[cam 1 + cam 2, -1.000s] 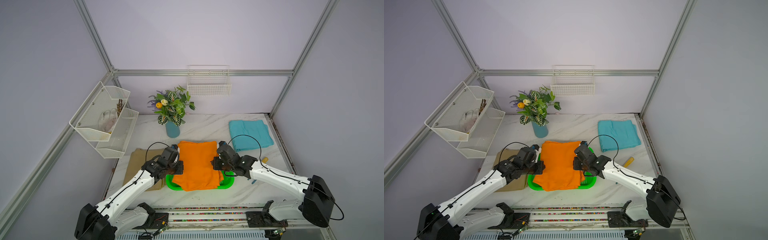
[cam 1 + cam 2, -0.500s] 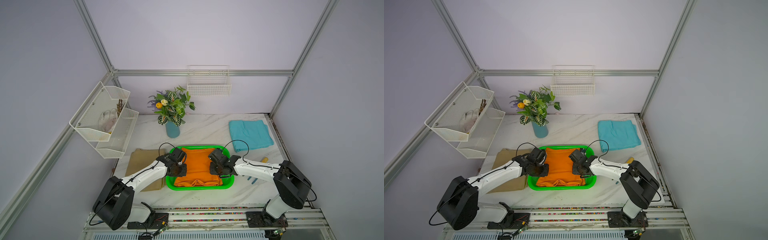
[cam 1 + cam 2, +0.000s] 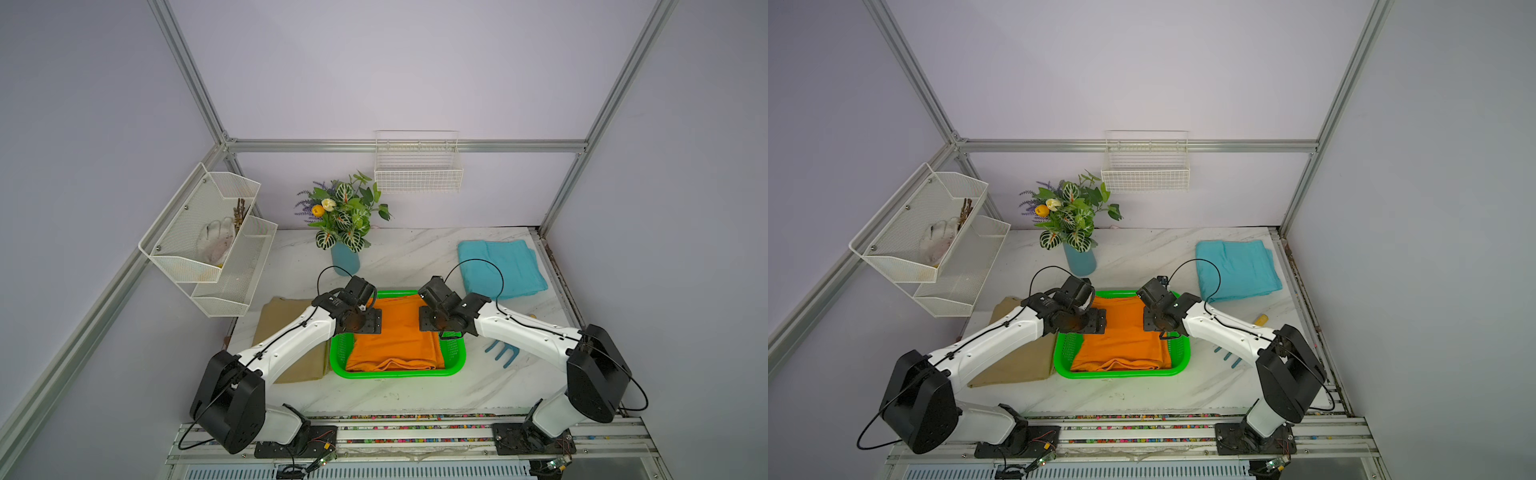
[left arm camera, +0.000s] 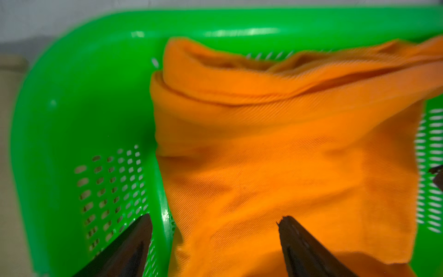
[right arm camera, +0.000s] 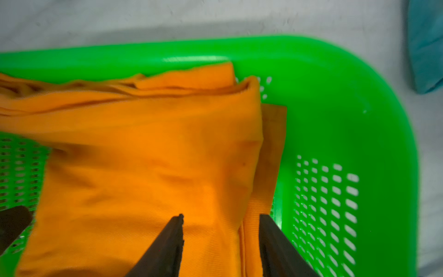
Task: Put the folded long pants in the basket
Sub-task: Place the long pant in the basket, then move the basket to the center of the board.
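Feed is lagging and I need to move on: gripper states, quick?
Left gripper: open, holding nothing.
Right gripper: open, holding nothing, over the orange pants.

Our left gripper (image 4: 215, 217) stands with its jaws wide apart and nothing pinched between them. Below the gap we see the side edge of the orange folded pants (image 4: 275, 156), lying inside the green basket (image 4: 79, 96). One fingertip (image 4: 136, 239) hangs over the basket's perforated plastic beside the cloth, and its mate hangs over the cloth itself. Ahead of the tips, the pants bunch in soft folds against the basket's far wall, somewhat blurred.
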You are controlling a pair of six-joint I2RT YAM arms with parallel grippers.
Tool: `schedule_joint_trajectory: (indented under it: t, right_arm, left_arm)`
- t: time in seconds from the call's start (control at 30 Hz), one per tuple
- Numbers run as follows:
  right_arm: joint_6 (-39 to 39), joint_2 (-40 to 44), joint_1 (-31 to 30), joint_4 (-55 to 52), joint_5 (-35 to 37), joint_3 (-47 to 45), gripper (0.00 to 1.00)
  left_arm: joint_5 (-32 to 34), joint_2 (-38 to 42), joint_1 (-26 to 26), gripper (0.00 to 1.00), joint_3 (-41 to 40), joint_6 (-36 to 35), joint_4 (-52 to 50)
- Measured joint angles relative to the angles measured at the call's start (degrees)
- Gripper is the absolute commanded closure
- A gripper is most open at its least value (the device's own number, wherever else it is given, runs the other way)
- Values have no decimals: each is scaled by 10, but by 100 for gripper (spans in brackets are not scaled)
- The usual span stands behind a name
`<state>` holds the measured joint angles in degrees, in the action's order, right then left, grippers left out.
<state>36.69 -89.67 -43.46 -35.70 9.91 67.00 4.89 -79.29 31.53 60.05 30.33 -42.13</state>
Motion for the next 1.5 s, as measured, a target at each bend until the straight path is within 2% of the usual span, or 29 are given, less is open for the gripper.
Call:
schedule_joint_trajectory:
  t: [0.17, 0.33, 0.57, 0.7, 0.8, 0.9, 1.2, 1.5]
  right_arm:
    - [-40, 46, 45, -27, 7, 1, 46]
    - [-72, 78, 105, -44, 7, -45, 46]
    - [-87, 85, 112, -36, -22, -118, 54]
    - [-81, 82, 113, -4, -51, -146, 66]
    - [-71, 74, 113, 20, -67, -152, 81]
    - [-60, 67, 119, 35, -72, -149, 88]
    - [-125, 28, 184, 30, -74, -107, 89]
    - [-176, -82, 236, 26, -64, 10, 89]
  left_arm:
    - [18, 38, 0, 12, 34, -5, 22]
    - [34, 57, 0, 12, 30, -9, 65]
    - [38, 60, 0, 11, -12, 4, 104]
    - [41, 60, 0, 11, -19, 6, 106]
    - [46, 61, 0, 11, -19, 6, 108]
    - [50, 62, 0, 11, -19, 6, 108]
    - [51, 60, 0, 10, -19, 6, 110]
    - [41, 42, 0, 10, -19, 6, 113]
